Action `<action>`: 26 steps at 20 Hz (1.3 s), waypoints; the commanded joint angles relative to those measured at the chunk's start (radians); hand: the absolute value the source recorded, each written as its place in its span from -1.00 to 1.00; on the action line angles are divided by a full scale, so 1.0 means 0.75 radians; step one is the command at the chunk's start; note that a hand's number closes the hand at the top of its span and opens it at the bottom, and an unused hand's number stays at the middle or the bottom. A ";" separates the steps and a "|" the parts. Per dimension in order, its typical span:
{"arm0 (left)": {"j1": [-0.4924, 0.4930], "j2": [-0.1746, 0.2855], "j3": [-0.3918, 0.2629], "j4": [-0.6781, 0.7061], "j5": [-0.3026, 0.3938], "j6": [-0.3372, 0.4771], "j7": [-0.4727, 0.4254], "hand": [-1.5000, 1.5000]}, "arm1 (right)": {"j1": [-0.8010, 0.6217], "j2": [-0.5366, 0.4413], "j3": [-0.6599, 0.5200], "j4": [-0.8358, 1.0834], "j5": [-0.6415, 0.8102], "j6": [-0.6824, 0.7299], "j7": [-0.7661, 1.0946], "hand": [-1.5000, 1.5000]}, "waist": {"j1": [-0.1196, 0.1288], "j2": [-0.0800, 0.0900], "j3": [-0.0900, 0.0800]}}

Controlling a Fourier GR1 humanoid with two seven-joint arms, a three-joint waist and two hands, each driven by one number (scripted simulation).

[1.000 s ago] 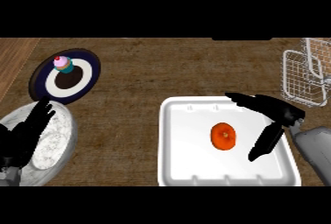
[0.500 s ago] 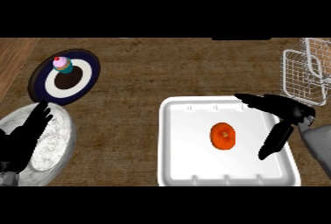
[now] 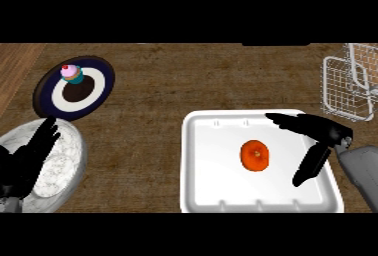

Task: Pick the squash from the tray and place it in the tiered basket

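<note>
Right hand (image 3: 323,131) has drifted to the white tray's (image 3: 214,192) right rim — fingers spread, empty — orange squash (image 3: 255,155) unmoved, ungrasped. Left hand (image 3: 28,159) rests open, near left.

squash (image 3: 255,155) in tray (image 3: 214,195) | basket (image 3: 347,90) behind-right | plate (image 3: 100,95) far left

A single view looks from the robot's head, aimed steeply down onto the wooden tabletop (image 3: 170,95). It sits well above the surface. The white tray (image 3: 193,165) fills much of the lower right, while the right edge cuts the wire tiered basket (image 3: 345,90) and the lower left corner cuts a marbled plate (image 3: 70,155). The left robot hand (image 3: 26,160) and right robot hand (image 3: 325,132) enter from the lower edge, so the tabletop's far side lies at the top.
</note>
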 commanded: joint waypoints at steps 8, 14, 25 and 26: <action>0.020 -0.053 0.024 0.137 -0.039 -0.057 -0.004 0.00 | 0.067 0.085 -0.013 0.042 0.138 -0.039 -0.146 -1.00 | -0.004 0.014 -0.021; -0.047 -0.064 0.050 0.173 -0.057 -0.064 0.040 0.00 | -0.016 0.153 -0.031 0.094 0.150 -0.015 -0.102 -1.00 | -0.007 0.016 -0.022; 0.067 -0.063 0.095 0.039 -0.065 -0.111 0.064 0.00 | -0.008 0.328 -0.003 0.229 0.312 -0.135 -0.181 -1.00 | 0.005 0.013 -0.021; 0.049 -0.087 0.082 0.079 -0.091 -0.090 0.059 0.00 | 0.002 0.289 -0.009 0.230 0.311 -0.092 -0.214 -1.00 | 0.001 0.014 -0.021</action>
